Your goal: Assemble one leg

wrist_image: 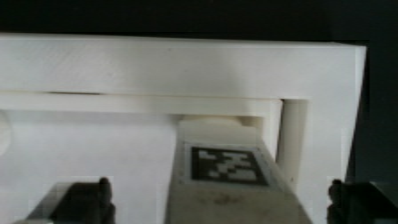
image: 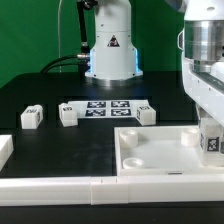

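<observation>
One leg [wrist_image: 228, 170], a chunky white block with a black-and-white tag, stands at a corner of the large white square panel [wrist_image: 107, 110]. My gripper [wrist_image: 217, 205] is open and straddles this leg, with a gap between the block and each dark finger [wrist_image: 89, 200]. In the exterior view the gripper [image: 210, 128] hangs over the panel's [image: 150, 150] right corner, with the leg [image: 212, 142] just below it. Three more legs lie on the table: one [image: 31, 117] at the left, one [image: 68, 115] beside the marker board, and one [image: 147, 114] at the board's right end.
The marker board [image: 105, 107] lies in the middle of the table in front of the robot base [image: 110, 50]. A long white bar [image: 60, 186] runs along the front edge. Another white piece [image: 5, 150] lies at the exterior view's left.
</observation>
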Action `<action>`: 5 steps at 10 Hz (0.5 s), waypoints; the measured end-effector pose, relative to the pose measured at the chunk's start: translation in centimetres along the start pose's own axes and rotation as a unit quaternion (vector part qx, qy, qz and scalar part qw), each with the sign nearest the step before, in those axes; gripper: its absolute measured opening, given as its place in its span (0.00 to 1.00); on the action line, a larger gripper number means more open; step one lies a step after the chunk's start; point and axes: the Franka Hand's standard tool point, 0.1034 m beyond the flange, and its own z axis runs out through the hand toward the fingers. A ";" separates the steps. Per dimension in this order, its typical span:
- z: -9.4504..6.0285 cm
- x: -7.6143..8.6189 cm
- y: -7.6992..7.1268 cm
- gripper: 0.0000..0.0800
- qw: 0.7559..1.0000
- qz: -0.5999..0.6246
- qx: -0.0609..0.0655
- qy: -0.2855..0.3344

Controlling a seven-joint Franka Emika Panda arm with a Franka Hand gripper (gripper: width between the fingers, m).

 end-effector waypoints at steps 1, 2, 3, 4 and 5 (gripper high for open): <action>0.1 -0.2 0.1 0.80 0.997 -0.072 0.001 0.001; 0.3 -0.4 0.3 0.81 0.988 -0.152 0.001 0.001; 0.5 -0.4 0.6 0.81 0.974 -0.228 -0.001 -0.001; 0.5 -0.1 0.5 0.81 0.960 -0.279 -0.001 -0.001; 0.5 0.1 0.5 0.81 0.935 -0.354 -0.001 0.001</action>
